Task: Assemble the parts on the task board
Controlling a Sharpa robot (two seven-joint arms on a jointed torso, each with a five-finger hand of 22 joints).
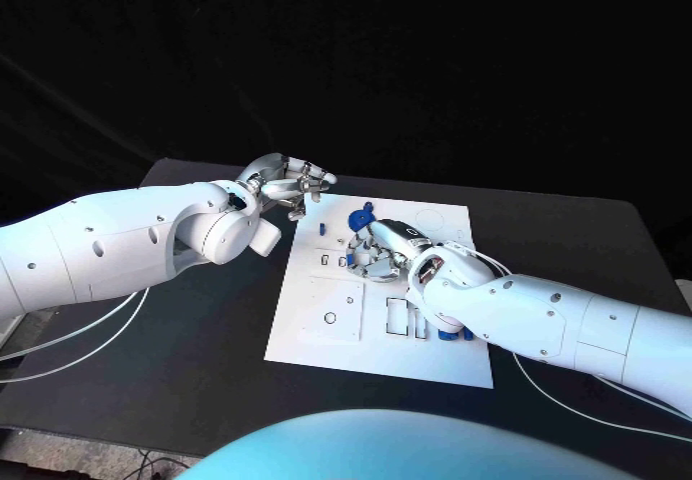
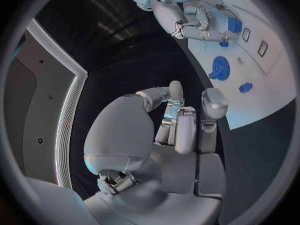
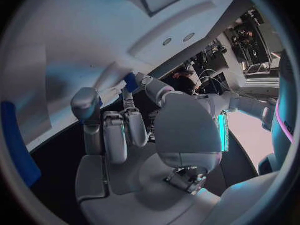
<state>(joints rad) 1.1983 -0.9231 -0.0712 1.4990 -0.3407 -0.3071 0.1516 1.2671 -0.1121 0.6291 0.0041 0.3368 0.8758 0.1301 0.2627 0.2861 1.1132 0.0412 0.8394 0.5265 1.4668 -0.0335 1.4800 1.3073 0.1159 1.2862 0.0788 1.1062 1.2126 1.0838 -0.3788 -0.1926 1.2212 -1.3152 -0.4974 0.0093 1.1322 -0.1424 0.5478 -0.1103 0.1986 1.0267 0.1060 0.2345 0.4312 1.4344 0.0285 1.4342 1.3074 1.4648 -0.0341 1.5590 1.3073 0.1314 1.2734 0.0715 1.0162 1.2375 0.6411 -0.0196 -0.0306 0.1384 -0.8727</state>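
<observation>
Small blue parts are lying at the near right edge of the flat white task board, closest to the robot. Just beside them are some thin outlines drawn on the board.

Farther up the board, the silver right hand is reaching down onto the middle of it. Its fingers are curling in, and something small and blue is sitting at its fingertips in the right wrist view. It looks like the hand is pinching a blue part, but I cannot tell for sure.

Past that hand, a round blue part with a little handle is resting on the far side of the board.

The silver left hand is hanging off the far left corner of the board, near it but not touching. Its fingers are bending in and holding nothing.

I think the robot is working on fitting one blue part into its place. Next, the right hand needs to line the part up with its outline and press gently straight down.
</observation>
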